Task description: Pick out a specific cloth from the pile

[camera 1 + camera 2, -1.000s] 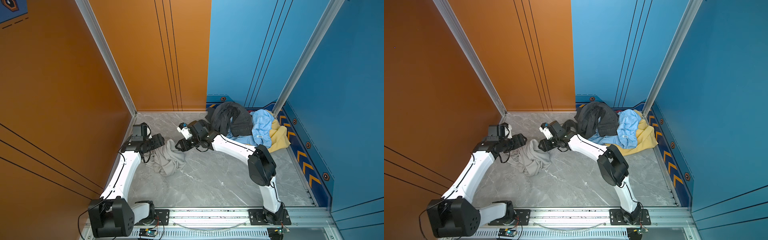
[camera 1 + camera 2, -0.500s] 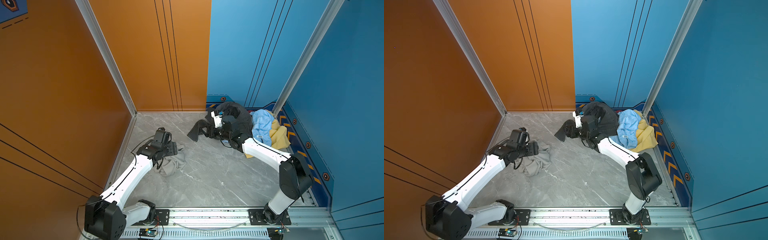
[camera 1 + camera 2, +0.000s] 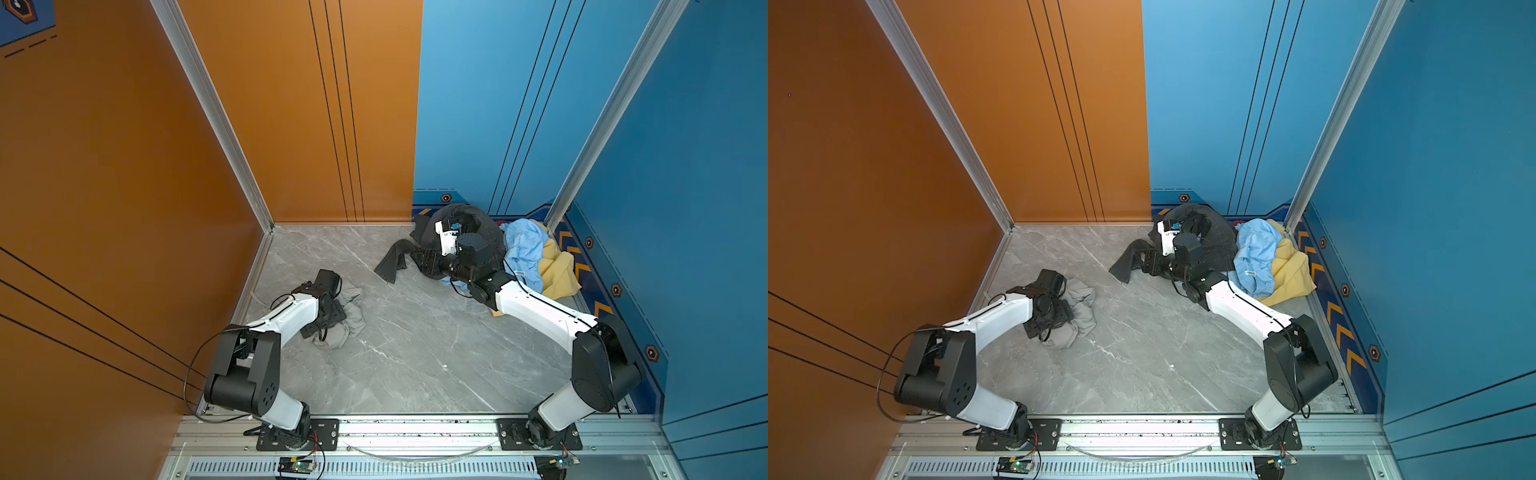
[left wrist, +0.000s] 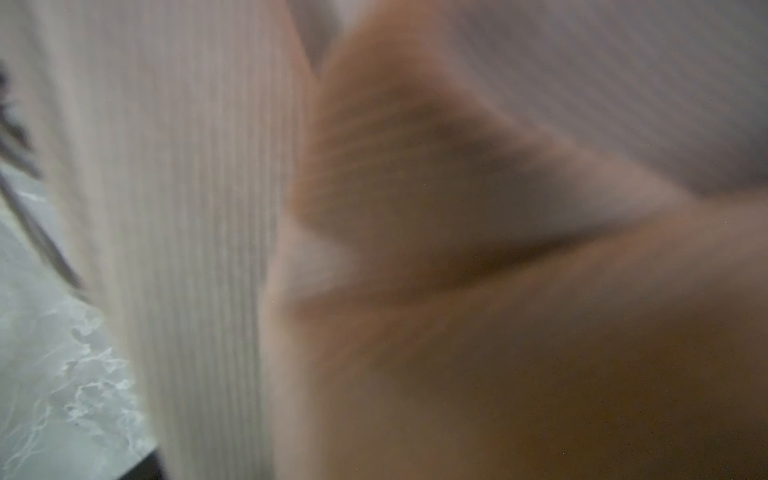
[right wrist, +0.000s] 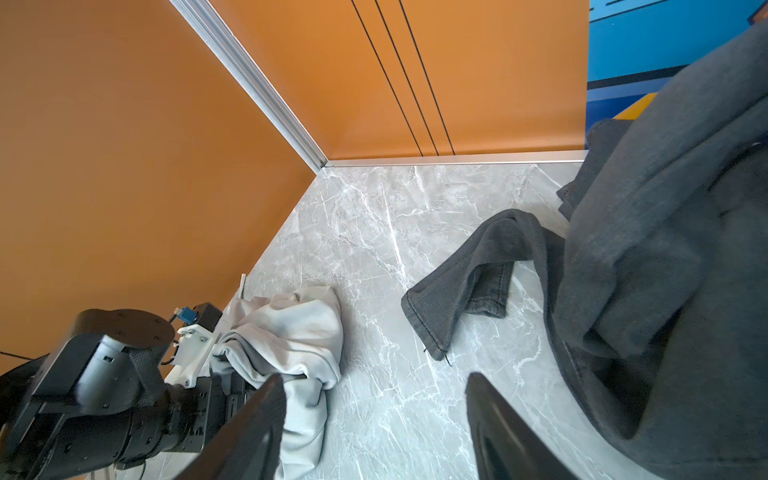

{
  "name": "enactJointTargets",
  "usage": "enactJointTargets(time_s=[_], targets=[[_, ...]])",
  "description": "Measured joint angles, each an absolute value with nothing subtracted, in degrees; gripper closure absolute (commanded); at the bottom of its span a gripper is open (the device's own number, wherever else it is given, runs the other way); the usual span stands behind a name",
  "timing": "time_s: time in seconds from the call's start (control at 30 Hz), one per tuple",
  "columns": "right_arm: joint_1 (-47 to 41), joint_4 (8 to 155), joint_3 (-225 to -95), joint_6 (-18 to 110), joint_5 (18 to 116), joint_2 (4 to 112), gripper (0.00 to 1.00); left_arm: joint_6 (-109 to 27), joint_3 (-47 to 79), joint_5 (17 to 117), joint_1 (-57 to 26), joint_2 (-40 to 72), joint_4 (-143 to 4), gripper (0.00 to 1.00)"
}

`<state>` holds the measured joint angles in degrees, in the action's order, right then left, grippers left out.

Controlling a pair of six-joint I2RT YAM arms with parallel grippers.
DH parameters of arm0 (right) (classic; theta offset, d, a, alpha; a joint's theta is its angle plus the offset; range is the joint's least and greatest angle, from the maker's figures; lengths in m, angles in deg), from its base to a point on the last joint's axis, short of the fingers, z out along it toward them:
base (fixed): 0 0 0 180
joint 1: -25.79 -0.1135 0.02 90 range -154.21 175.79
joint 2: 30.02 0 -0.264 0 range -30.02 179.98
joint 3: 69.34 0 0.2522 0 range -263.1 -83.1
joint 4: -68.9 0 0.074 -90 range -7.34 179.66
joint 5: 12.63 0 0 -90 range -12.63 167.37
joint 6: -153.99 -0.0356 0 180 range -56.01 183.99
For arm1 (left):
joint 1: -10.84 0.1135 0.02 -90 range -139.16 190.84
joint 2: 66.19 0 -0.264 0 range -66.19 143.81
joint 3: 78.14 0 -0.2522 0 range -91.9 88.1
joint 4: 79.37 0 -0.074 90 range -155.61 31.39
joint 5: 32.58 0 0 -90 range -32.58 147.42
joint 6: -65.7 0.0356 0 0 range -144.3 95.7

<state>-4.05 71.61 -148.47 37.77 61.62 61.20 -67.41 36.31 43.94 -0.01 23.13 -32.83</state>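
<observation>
Cloth (image 3: 353,320): one; pile (image 3: 528,253): one; right hand (image 5: 374,376) spread, empty; left hand (image 3: 330,318), spread.

Grey cloth (image 3: 352,321) crumpled, well apart from pile (image 3: 524,248)

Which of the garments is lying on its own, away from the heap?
The light grey garment, crumpled alone on the floor; the charcoal, light blue and yellow ones are bunched in the far corner.

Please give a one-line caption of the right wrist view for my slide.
The open right gripper over bare floor, between the grey cloth and a dark garment.
</observation>
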Motion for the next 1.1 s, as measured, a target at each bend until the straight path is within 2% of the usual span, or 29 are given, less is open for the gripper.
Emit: enactJointTargets(time_s=[0.27,0.63,0.97,1.1], targets=[[-0.8,71.5,-147.8,37.7,61.6,61.0,0.30,-78.4,22.8,44.3,3.2,36.2,-34.8,0.12],[2.8,71.7,-147.3,38.0,61.6,60.1,0.29,-101.2,1.8,44.4,6.2,52.0,-34.5,0.13],[4.7,72.3,-145.1,38.7,61.6,59.3,0.28,-121.9,-9.7,41.3,8.6,59.2,-31.0,0.13],[5.0,73.3,-144.9,40.2,61.6,58.6,0.22,-126.0,-13.7,39.8,9.0,61.3,-28.5,0.08]])
